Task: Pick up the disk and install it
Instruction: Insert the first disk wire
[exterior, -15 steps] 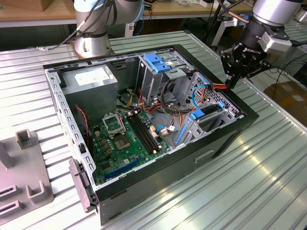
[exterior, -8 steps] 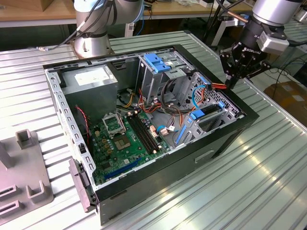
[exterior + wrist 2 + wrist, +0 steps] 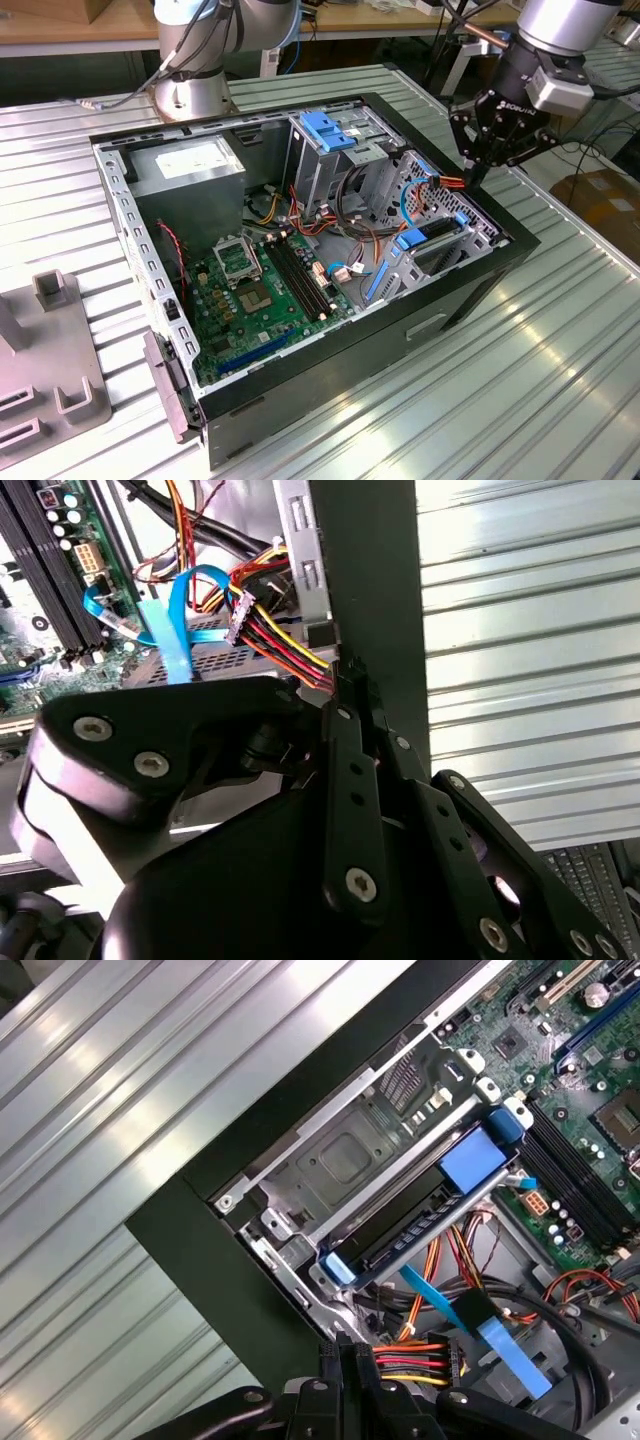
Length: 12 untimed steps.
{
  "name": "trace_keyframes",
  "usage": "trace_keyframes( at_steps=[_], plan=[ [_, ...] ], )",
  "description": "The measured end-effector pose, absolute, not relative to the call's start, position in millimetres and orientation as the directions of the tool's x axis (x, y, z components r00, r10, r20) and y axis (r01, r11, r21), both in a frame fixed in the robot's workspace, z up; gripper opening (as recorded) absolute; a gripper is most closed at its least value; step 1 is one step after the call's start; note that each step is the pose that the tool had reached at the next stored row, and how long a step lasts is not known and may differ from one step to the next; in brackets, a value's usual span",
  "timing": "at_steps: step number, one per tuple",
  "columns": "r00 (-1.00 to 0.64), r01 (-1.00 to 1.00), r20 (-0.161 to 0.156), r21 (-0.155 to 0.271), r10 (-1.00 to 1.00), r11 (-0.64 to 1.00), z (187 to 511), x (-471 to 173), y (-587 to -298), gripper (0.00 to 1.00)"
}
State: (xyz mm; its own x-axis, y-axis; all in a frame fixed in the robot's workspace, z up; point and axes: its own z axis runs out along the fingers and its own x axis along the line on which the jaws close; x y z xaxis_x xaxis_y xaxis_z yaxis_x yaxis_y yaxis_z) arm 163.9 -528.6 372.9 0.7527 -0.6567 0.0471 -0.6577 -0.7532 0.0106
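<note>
The disk lies inside the drive bay at the corner of the open computer case. Its blue side rails show at both ends, and in the exterior view the disk sits low in the metal cage. My gripper hangs just above that corner. In both wrist views its black fingers are shut on a bundle of red, orange and yellow power wires close to the connector. The second wrist view shows my gripper pinching the wires at the case wall. My gripper is apart from the disk.
A flat blue data cable hangs loose beside the wires. The case also holds a green motherboard, a grey power-supply box and a blue latch on the upper cage. A grey fixture stands at the exterior view's left on the ribbed metal table.
</note>
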Motion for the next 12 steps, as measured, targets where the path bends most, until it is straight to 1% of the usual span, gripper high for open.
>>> trace_keyframes(
  at_steps=[12],
  plan=[
    [0.664,-0.748,0.047,0.011,-0.747,-0.664,372.6,162.8,-528.6,0.16]
  ],
)
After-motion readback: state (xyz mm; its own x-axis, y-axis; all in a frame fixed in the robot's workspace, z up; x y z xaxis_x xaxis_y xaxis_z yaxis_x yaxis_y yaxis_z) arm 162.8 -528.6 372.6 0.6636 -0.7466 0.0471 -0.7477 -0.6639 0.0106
